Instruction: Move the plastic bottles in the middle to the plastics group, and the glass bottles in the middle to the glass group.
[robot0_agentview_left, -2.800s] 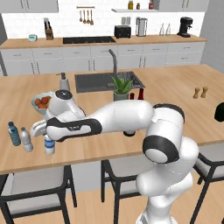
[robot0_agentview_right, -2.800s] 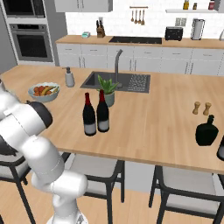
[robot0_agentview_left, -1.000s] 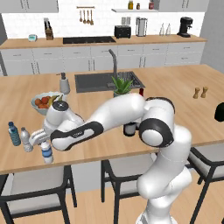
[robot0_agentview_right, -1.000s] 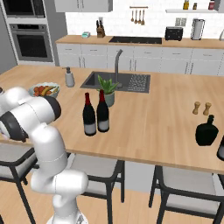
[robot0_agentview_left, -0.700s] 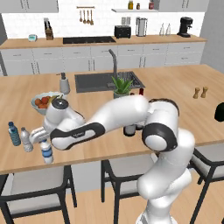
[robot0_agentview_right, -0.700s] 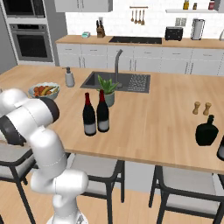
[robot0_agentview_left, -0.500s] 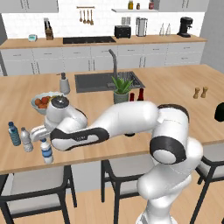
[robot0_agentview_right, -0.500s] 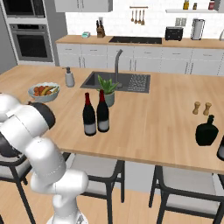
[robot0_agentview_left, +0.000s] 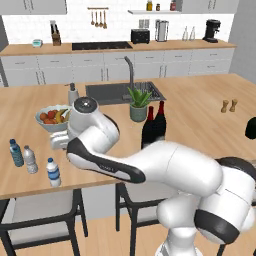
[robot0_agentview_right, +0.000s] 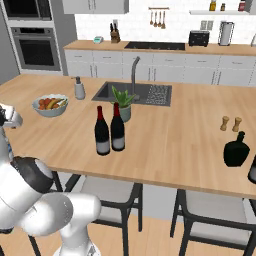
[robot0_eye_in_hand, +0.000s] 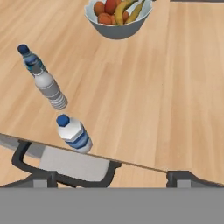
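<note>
Small clear water bottle with blue label band upright near the front edge of the wooden worktop, just right of the plastics pair and apart from both. In hand view same bottle close to the worktop edge, cap showing blue there. Blue-tinted bottle and clear greyish bottle upright side by side at the left end; in hand view greyish bottle in front of blue-tinted bottle, nearly touching.

Two dark wine bottles with red foil tops upright mid-worktop, just beside each other, in front of potted plant; right base view: wine bottles well apart from the plastics end.

Fruit bowl behind the plastics pair, soap dispenser beyond it near sink. Salt and pepper shakers and squat dark bottle at right end.

Hand raised above the left worktop area, camera looking down on the three small bottles. Jaws: fingertips not visible, opening cannot be told; nothing seen held.

Chair below worktop edge.
</note>
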